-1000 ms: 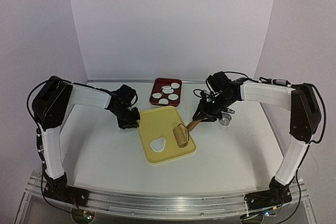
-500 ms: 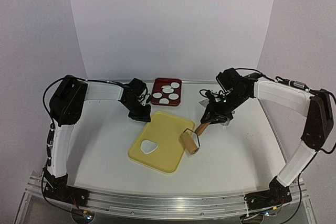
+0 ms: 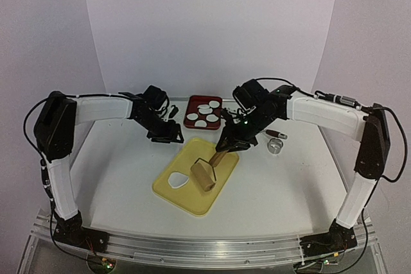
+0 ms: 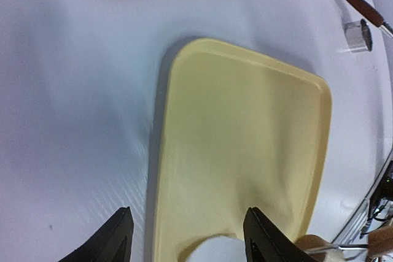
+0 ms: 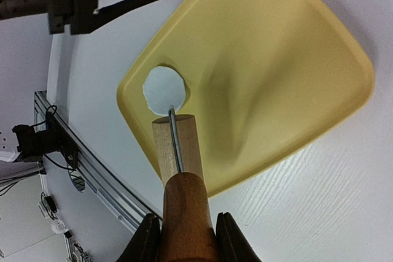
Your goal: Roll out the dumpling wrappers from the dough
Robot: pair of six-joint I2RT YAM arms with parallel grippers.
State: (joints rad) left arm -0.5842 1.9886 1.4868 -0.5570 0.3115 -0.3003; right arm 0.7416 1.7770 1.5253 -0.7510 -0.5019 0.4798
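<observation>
From above: shows left gripper (image 3: 168,134) freshly parted, off the swung yellow board (image 3: 192,198); right gripper (image 3: 230,143) clamped on rolling pin (image 3: 204,175), brought just beside dough (image 3: 178,181); dumpling wrappers (image 3: 203,108) in red tray (image 3: 196,101). Left wrist: confirms fingers (image 4: 116,240) apart, empty. Right wrist: places pin's end at dough's edge, ready to roll.

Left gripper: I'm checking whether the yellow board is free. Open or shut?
Open. The left gripper has fingers wide apart, clamping nothing; the yellow board lies below.
</observation>
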